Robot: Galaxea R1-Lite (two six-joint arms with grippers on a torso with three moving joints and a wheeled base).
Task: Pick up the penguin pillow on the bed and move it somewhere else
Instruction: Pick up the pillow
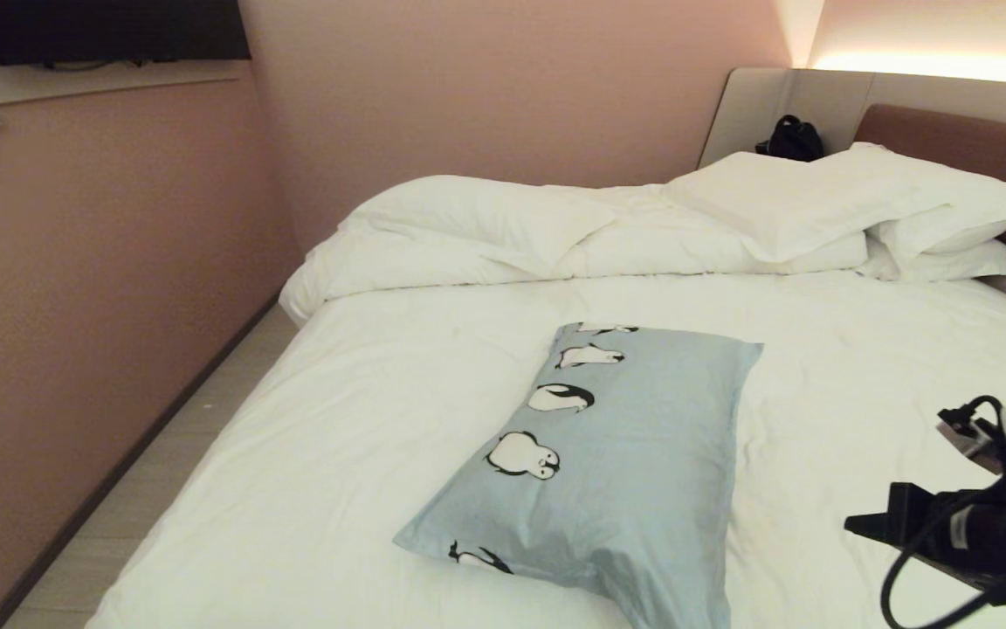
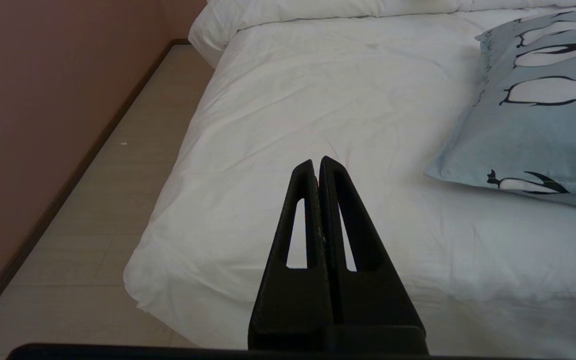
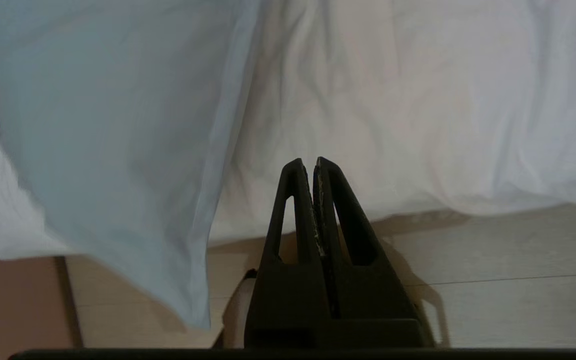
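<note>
I saw the penguin pillow [image 1: 616, 472] lying near the foot edge of the bed [image 1: 363, 419], with open sheet on its left. My right gripper [image 3: 314, 165], fingers pressed together and empty, hung beside the pillow's right edge; the left gripper [image 2: 317, 164] was likewise closed.

Both my pincers closed, right arm out in front

My right arm [image 1: 974, 524] reaches in low on my right side, black links and a looping cable showing. My right gripper [image 3: 314, 161] has its two fingers pressed together, nothing between them. My left gripper [image 2: 317, 161] points forward, fingers likewise pressed tip to tip and empty.
</note>
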